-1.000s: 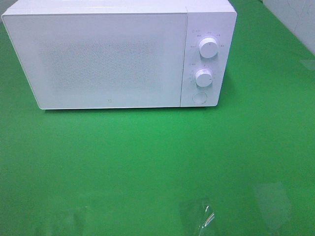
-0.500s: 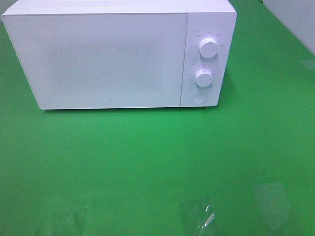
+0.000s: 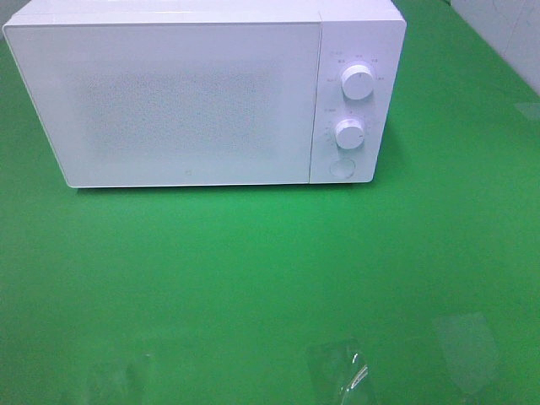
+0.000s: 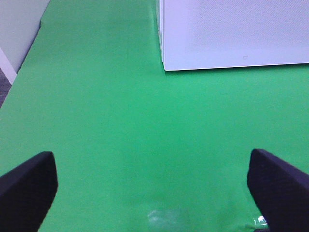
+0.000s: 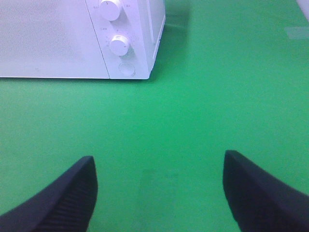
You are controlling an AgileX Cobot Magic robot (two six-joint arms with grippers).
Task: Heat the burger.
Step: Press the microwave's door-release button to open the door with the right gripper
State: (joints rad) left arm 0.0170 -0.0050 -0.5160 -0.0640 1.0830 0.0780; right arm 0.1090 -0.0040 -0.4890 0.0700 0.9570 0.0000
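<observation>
The burger is not in view in any frame. A white microwave [image 3: 202, 93] stands at the back of the green table with its door shut; it also shows in the left wrist view [image 4: 231, 34] and the right wrist view [image 5: 77, 38]. It has two white knobs [image 3: 358, 82] and a round button [image 3: 341, 167] on its right panel. My left gripper [image 4: 149, 188] is open and empty over bare green cloth, well in front of the microwave's left corner. My right gripper [image 5: 159, 188] is open and empty, in front of the microwave's knob side. Neither gripper shows in the exterior high view.
The green tablecloth [image 3: 253, 270] covers the table. Pieces of clear tape [image 3: 342, 371] shine near the front edge, with another patch [image 3: 464, 337] to the right. A pale wall [image 4: 19, 29] borders the table's right side.
</observation>
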